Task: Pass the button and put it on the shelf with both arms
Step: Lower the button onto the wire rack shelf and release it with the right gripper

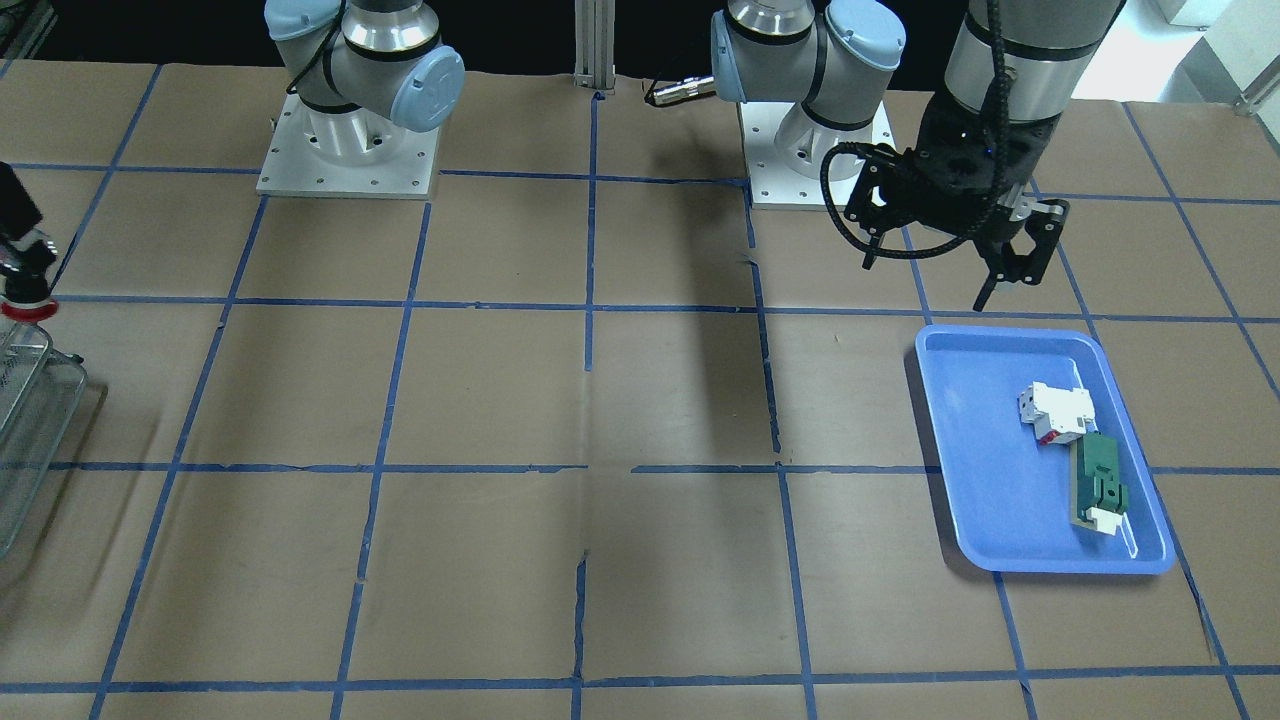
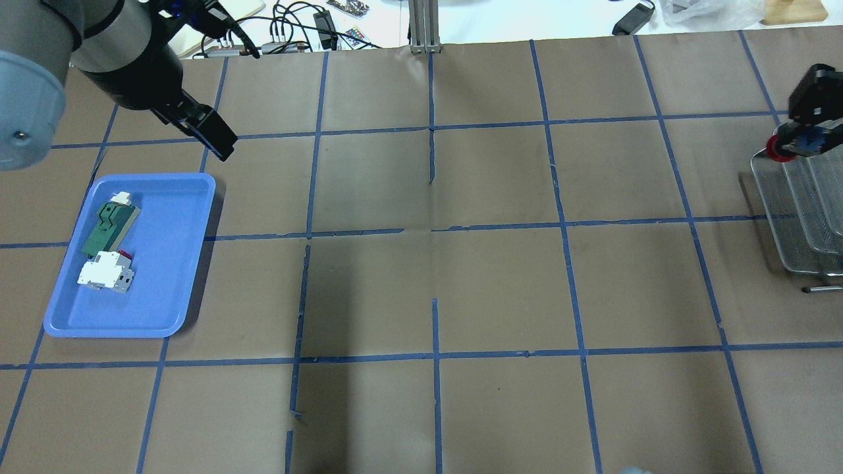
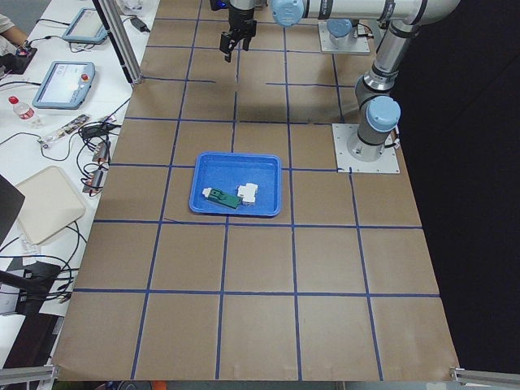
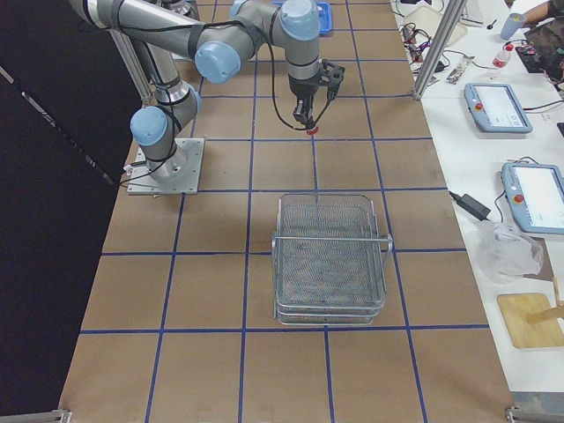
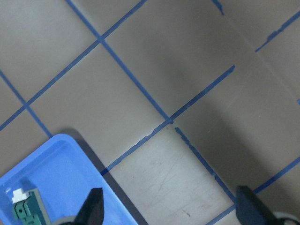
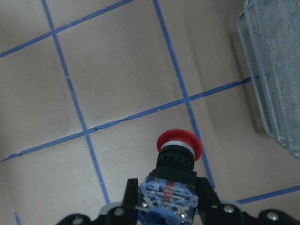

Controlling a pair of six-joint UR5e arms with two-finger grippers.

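My right gripper (image 6: 166, 206) is shut on the button (image 6: 177, 150). It grips the blue-grey block, and the red cap points down over the table. In the overhead view the button (image 2: 780, 147) hangs at the far left corner of the wire-mesh shelf (image 2: 800, 217). In the exterior right view the button (image 4: 312, 129) is above the table, short of the shelf (image 4: 330, 256). My left gripper (image 1: 930, 280) is open and empty, in the air just behind the blue tray (image 1: 985, 470). Its fingers (image 5: 91, 208) stand wide apart.
The blue tray (image 2: 164, 263) holds a white-and-red breaker block (image 1: 1055, 412) and a flat green part with a white end (image 1: 1098, 485). The brown table has a blue tape grid. Both arm bases (image 1: 350, 150) stand at the robot's edge. Tablets and cables lie past the table's far edge.
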